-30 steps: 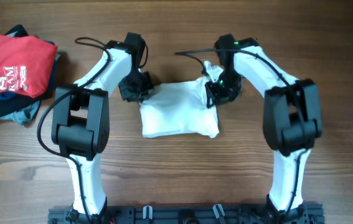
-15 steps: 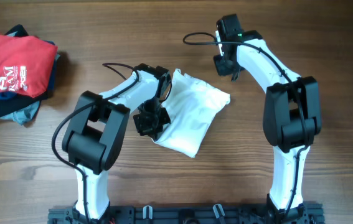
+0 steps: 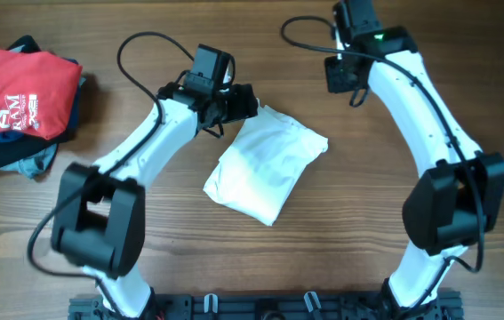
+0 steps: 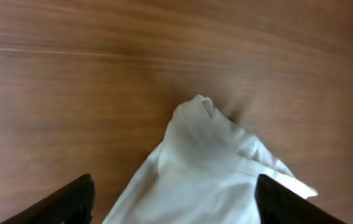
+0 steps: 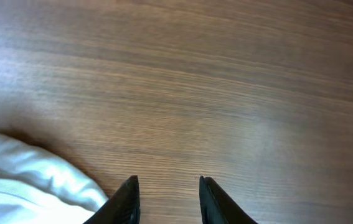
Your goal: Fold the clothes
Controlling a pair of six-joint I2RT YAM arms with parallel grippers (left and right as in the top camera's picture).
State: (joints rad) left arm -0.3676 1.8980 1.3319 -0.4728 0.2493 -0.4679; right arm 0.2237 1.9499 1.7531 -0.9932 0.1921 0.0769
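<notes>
- Red shirt (image 3: 22,89): folded, with white lettering. It lies on top of a pile at the far left of the table (image 3: 20,222).
- Dark clothes (image 3: 3,160): blue and grey pieces that stick out from under the red shirt.
- Left gripper (image 3: 248,101): it sits at the upper left corner of the white garment. In the left wrist view the left gripper (image 4: 173,205) has its jaws wide apart, and the fingers (image 4: 70,199) stand on either side of the cloth without pinching it.
- White garment (image 3: 268,164): a folded bundle at the middle of the table. It lies at a slant, with its long side running from upper right to lower left. It is well apart from the pile. In the left wrist view, a peaked corner of the white garment (image 4: 213,162) points away from the camera.
- Right gripper (image 3: 340,78): it is near the far edge of the table, up and to the right of the white garment and clear of it. In the right wrist view the right gripper (image 5: 167,199) has its jaws slightly apart with only bare wood between them. An edge of the white garment (image 5: 27,180) shows at the lower left.
</notes>
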